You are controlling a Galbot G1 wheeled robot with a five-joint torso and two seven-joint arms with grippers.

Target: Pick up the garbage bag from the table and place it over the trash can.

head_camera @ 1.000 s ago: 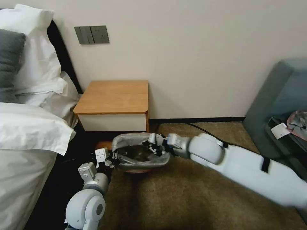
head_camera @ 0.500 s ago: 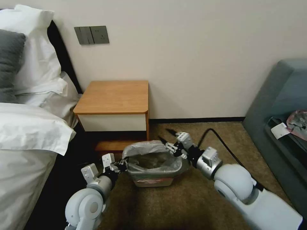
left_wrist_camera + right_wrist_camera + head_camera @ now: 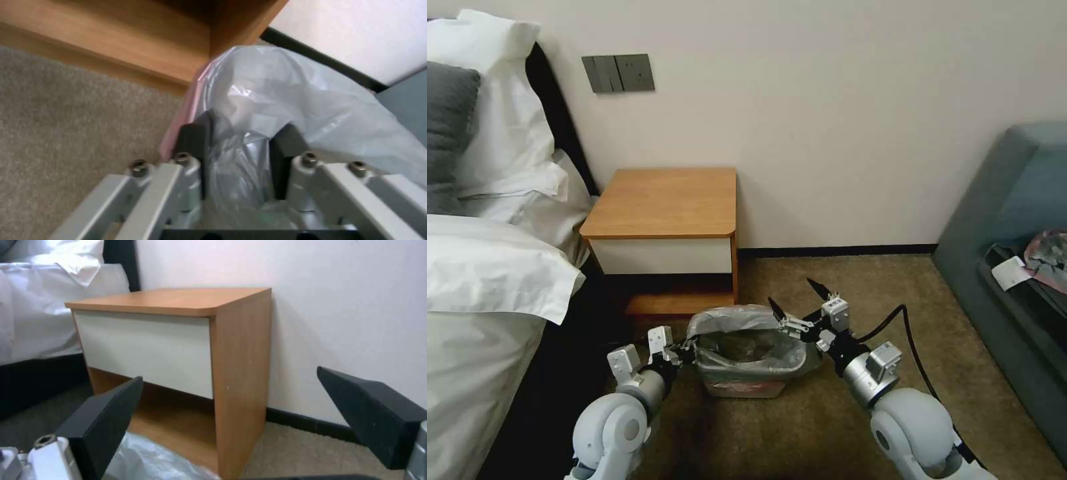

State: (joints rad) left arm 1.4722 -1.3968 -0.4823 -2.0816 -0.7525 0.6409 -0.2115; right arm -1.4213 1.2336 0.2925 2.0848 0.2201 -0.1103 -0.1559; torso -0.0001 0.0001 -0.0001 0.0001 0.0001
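The beige trash can (image 3: 740, 385) stands on the carpet in front of the table (image 3: 664, 200), a wooden nightstand with a white drawer front. The wrinkly grey garbage bag (image 3: 727, 315) is draped over the can's rim and lines the inside. My left gripper (image 3: 686, 347) is at the can's left rim, opening on the bag's pink-edged plastic (image 3: 285, 86), which bunches between its pads (image 3: 193, 146). My right gripper (image 3: 795, 298) hovers just right of the can, open and holding nothing. In the right wrist view the right gripper (image 3: 231, 406) faces the table (image 3: 178, 300), with bag plastic (image 3: 146, 456) below it.
A bed with white pillows (image 3: 487, 267) fills the left side. A grey-blue sofa (image 3: 1007, 200) stands at the right with a pink-edged grey bundle (image 3: 1047, 257) on it. A black cable (image 3: 907, 333) trails from my right arm. Brown carpet (image 3: 974, 373) lies open between can and sofa.
My right gripper let go of the bag's right rim, opened and drew back to the right. The can with the bag slid toward me and rightward, the left gripper moving with it.
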